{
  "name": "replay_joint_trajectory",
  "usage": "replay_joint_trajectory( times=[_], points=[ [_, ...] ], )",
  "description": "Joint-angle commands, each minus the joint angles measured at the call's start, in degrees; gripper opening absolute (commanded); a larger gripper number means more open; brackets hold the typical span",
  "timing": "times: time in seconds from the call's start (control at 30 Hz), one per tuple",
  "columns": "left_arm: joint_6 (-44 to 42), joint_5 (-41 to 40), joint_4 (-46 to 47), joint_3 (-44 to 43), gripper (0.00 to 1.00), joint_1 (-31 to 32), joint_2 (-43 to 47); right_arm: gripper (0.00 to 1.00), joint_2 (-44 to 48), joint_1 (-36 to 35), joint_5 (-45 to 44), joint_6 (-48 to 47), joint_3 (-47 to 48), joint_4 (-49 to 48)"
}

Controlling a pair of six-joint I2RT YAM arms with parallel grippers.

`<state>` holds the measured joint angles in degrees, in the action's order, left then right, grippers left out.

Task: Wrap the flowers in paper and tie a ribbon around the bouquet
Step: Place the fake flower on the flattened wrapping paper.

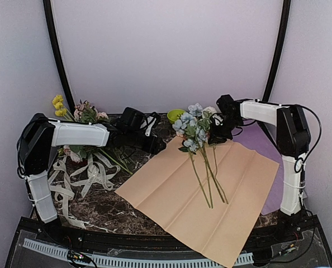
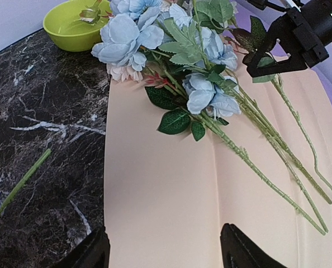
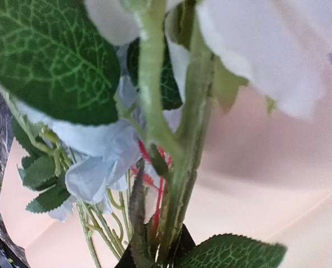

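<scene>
- One peach-tan sheet of paper (image 1: 171,195) lies flat on the marble table (image 1: 104,206), one corner hanging over the near edge.
- One spray of flowers (image 1: 194,131), at least three stems, rests on the paper's far part.
- Its long axis runs far to near: blue heads at the far edge, cut ends toward the near right.
- A second bunch (image 1: 82,114) with yellow blooms lies far left.
- One ribbon (image 1: 90,176) lies in loose loops at the near left.
- One green bowl (image 1: 175,115) and one purple sheet (image 1: 264,139) are also there.
- The left end effector (image 2: 166,254) is spread, holding nothing, over the paper's left edge.
- The right end effector (image 1: 217,134) sits at the flower heads with stems between its fingers; I cannot tell whether it is pinching them.
</scene>
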<state>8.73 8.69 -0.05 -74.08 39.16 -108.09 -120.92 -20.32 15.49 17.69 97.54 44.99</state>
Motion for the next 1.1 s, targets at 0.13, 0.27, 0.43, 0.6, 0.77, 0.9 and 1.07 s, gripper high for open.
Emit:
replay_joint_trajectory(
  times=[0.13,0.27,0.43,0.6,0.77,0.9,1.07],
  points=[
    [-2.0,-2.0,-1.4,0.2,0.7,-0.6,1.6,0.31,-2.3,0.9,-2.2,1.2,2.5,-2.4],
    [-2.9,-2.9,-1.6,0.2,0.7,-0.6,1.9,0.37,0.0,0.9,-4.4,-0.2,1.6,-2.4],
    [-3.3,-3.3,-1.7,0.0,0.7,-0.7,2.0,0.45,3.8,0.9,-6.9,-2.6,0.7,-0.9],
    [-3.8,-4.7,-1.7,0.4,0.7,-0.7,2.9,0.46,7.4,0.3,-15.5,-2.9,-2.2,1.5],
    [-4.7,-6.1,-1.4,1.4,0.7,-1.8,4.6,0.47,12.0,-3.7,-25.8,-4.3,-6.6,3.7],
    [-7.1,-8.3,-3.6,0.6,0.7,-4.4,5.5,0.47,17.3,-6.7,-20.9,-4.8,-12.0,-0.1],
    [-9.7,-9.9,-12.5,-4.0,0.74,-11.9,5.3,0.47,19.0,-9.1,-21.2,-3.5,-14.6,-0.4]
  ],
)
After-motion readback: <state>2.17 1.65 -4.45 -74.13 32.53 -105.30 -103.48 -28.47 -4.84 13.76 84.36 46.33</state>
